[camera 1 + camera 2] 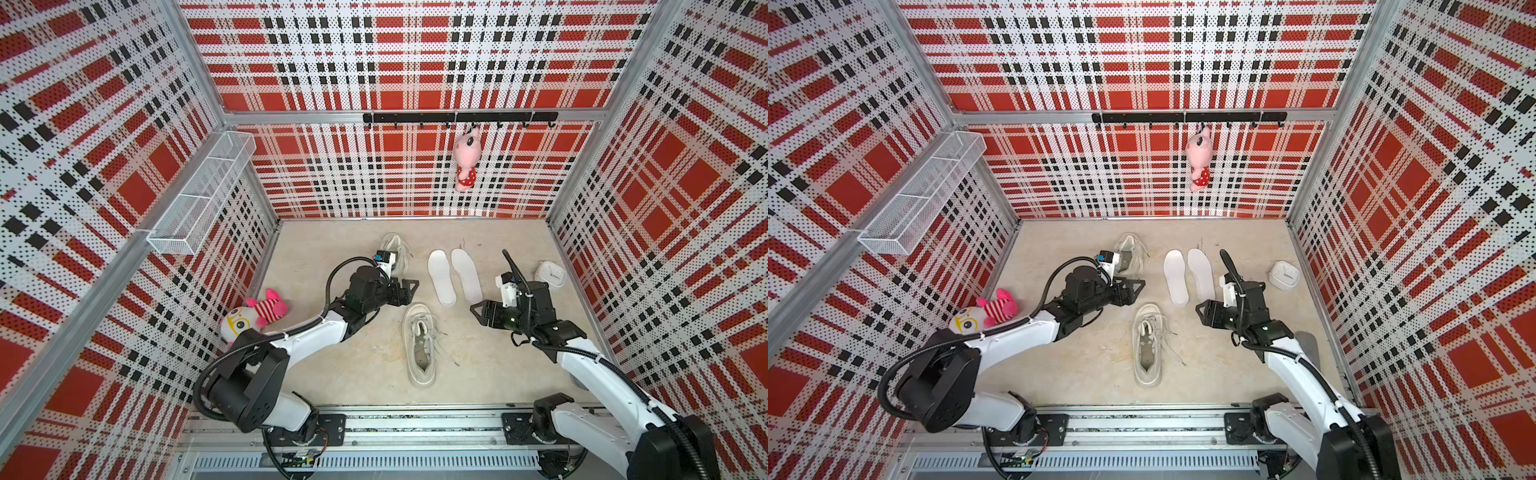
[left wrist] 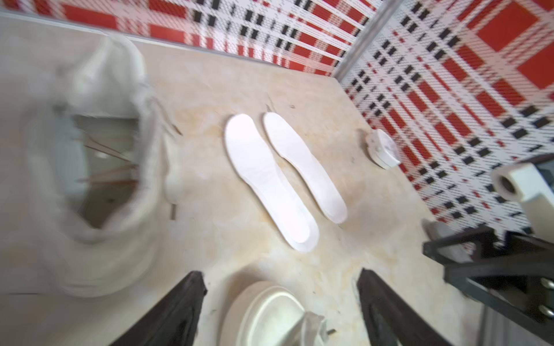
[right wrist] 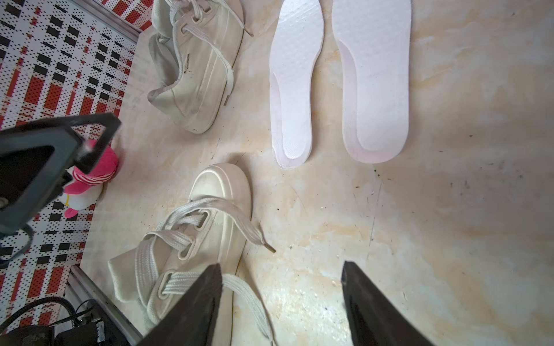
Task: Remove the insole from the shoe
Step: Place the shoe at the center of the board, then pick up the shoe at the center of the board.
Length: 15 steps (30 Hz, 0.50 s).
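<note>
Insoles [image 1: 441, 277]: two, flat on worktop [image 1: 332, 374], side by side, outside both shoes. At your far left, striped plush [image 1: 266, 311] against wall. Left jaws spread, empty, over gap between far shoe [image 1: 392, 243] and near shoe [image 1: 422, 345]. Insole pair lies right of both shoes. Right jaws spread, empty, near insoles' closer ends. White gadget [image 1: 549, 273] furthest right.

Bare floor [image 1: 353, 365] lies open along both long sides of the near shoe [image 1: 420, 345] and behind its heel, but past its toe the pair of insoles [image 1: 441, 277] and the second shoe [image 1: 397, 251] block the way, the left gripper [image 1: 411, 291] and right gripper [image 1: 476, 313] flanking that toe.
</note>
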### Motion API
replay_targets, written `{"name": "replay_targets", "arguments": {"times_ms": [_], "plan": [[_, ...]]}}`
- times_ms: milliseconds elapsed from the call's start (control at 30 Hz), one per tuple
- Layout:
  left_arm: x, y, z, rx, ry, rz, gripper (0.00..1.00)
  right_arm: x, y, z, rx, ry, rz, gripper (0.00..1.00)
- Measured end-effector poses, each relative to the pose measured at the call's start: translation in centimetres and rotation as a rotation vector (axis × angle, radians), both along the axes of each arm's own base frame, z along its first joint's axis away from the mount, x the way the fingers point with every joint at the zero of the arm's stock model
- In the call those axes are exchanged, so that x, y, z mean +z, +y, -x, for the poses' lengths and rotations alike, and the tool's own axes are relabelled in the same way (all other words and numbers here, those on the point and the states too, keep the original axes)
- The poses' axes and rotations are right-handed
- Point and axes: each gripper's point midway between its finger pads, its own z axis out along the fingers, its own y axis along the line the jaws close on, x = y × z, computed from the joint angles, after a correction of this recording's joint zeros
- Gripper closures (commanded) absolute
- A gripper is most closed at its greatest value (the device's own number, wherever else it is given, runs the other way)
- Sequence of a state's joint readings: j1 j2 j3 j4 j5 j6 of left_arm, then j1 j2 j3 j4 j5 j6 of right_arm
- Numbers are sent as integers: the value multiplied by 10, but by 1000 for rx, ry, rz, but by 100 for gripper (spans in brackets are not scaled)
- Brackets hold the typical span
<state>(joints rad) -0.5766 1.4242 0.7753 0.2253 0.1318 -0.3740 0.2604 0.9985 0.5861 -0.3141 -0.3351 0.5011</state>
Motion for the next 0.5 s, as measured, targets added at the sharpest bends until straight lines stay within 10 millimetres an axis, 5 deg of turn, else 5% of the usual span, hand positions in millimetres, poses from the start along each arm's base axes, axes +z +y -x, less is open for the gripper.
{"name": "replay_targets", "arguments": {"times_ms": [100,333,500], "plan": [[-3,-2,19,3,18,-91,16,-1,-2,0,-6,1,10,32],[-51,-28,104,-98,190,-202,14,-2,-4,-1,-19,-2,20,32],[-63,-32,126,-90,259,-216,16,-2,-4,-1,-19,-2,20,32]]}}
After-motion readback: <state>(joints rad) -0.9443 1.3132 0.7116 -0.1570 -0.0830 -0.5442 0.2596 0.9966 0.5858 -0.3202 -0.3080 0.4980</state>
